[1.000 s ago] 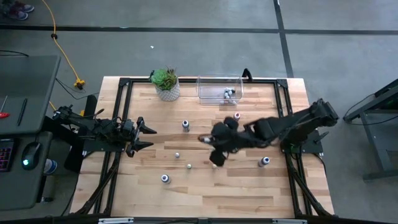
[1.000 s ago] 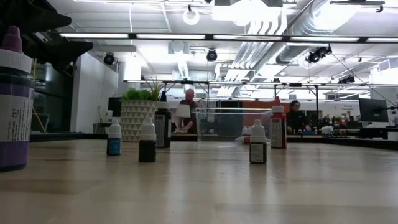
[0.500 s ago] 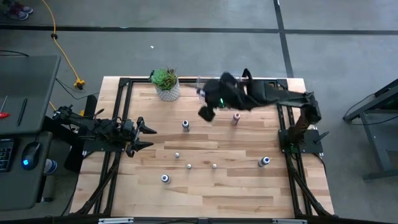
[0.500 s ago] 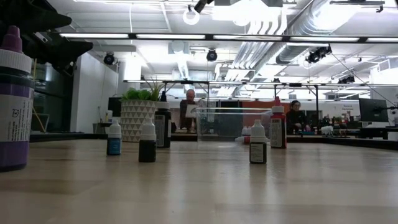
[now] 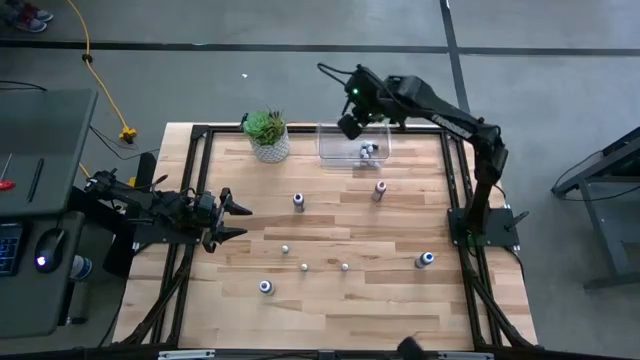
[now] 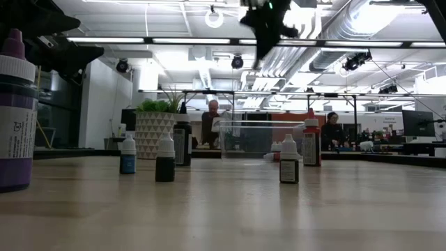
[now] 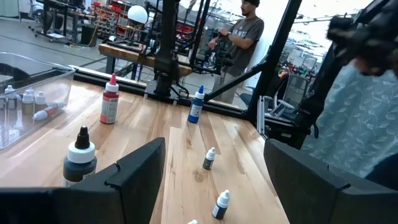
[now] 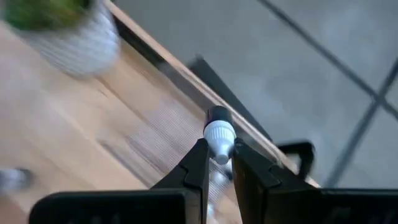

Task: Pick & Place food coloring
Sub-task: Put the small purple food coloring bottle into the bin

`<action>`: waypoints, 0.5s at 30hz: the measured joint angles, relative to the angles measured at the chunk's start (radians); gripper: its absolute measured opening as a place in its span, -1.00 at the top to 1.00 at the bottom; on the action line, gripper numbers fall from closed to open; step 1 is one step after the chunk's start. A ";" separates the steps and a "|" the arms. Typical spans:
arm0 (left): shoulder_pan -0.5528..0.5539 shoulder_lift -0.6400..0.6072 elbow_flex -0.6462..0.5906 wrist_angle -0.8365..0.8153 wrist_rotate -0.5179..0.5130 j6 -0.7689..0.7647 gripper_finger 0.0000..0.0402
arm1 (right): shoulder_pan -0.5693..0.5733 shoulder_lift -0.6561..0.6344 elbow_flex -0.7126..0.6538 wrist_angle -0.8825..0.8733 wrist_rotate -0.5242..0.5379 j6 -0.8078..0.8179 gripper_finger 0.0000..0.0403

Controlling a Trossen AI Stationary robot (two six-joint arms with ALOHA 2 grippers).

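The food coloring is a scatter of tiny bottles standing on the wooden table [image 5: 330, 310]. These include a dark-topped one [image 5: 298, 201], a red one [image 5: 379, 190], a blue one [image 5: 425, 260] and small pale ones [image 5: 304, 267]. A few more lie in the clear bin [image 5: 353, 143]. My right gripper [image 5: 350, 125] is raised over the bin's left part, shut on one small bottle [image 8: 219, 134]. My left gripper [image 5: 238, 218] waits open and raised at the table's left side. My right gripper pinches a small bottle between its two fingers [image 8: 199, 163]. The bottle's white cap and dark body [image 8: 218, 124] stick out past the fingertips. The bottle is lifted clear, high above the table.
A green potted plant [image 5: 267, 135] stands at the far edge, left of the bin. A black frame [image 5: 195, 135] borders the table. In the low view a big purple bottle [image 6: 14, 111] stands close to the camera. People stand in the room behind.
My right arm has swung from over the middle of the table toward the far edge. It now hangs high over the clear bin's left part. The bottles on the table and my left arm have stayed where they were.
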 joint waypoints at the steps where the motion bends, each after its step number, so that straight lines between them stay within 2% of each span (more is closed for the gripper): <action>1: 0.000 0.000 0.000 0.000 0.000 0.000 -0.35 | -0.025 0.000 -0.029 -0.001 -0.014 -0.013 0.78; 8: 0.000 0.000 0.000 0.000 0.000 0.000 -0.35 | -0.140 0.000 -0.252 0.043 -0.107 -0.109 0.78; 15: 0.000 0.000 0.000 0.000 0.000 0.000 -0.35 | -0.200 0.000 -0.425 0.111 -0.208 -0.149 0.78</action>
